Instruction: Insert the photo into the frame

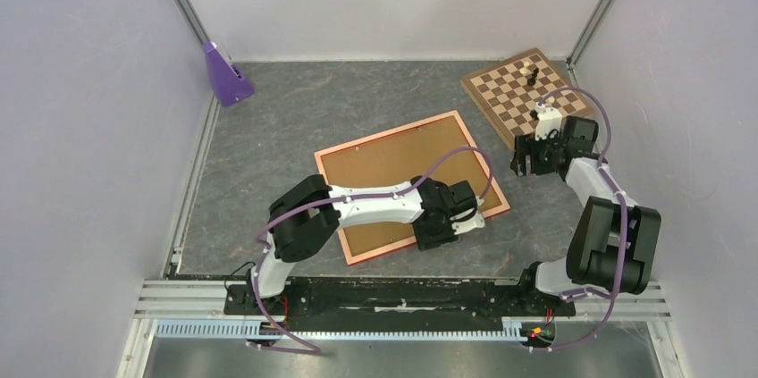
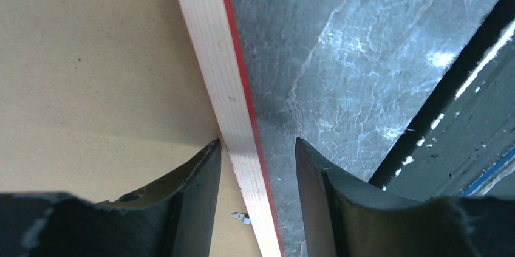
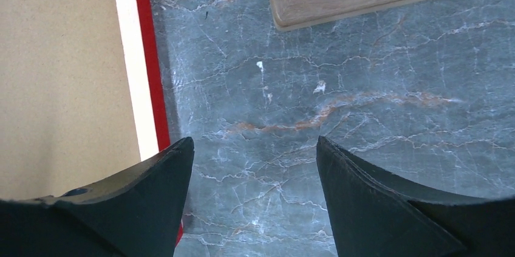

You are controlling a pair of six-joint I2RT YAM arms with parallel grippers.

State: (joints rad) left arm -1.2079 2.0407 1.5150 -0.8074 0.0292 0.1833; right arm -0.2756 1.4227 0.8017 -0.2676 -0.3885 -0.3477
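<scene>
- Your frame (image 1: 386,134) lies flat in the middle of the surface (image 1: 295,119), turned at an angle. Its back faces up, with pale wood on the back and an orange-red outer edge.
- A brown backing board (image 1: 402,163) fills the frame. A small metal clip (image 2: 240,216) sits on the board, just beside the rail.
- The photo does not show in any view, and you cannot tell whether it lies under the board.
- Your left tool (image 2: 256,144) is at the frame's near right part and is released. Its jaws straddle the rail, one finger over the board and the other over the bare surface. There is a clear gap on the outer side.
- Your right tool (image 3: 255,141) is also released, with its jaws wide apart and nothing between them. It hangs over bare surface just beside the frame's right edge.
- A chessboard (image 1: 518,96) lies in the far right corner, near your right arm, with a few pieces (image 1: 533,74) at its far end. One corner of it shows in the right wrist view.
- A purple object (image 1: 225,74) stands in the far left corner, well apart from the frame.
</scene>
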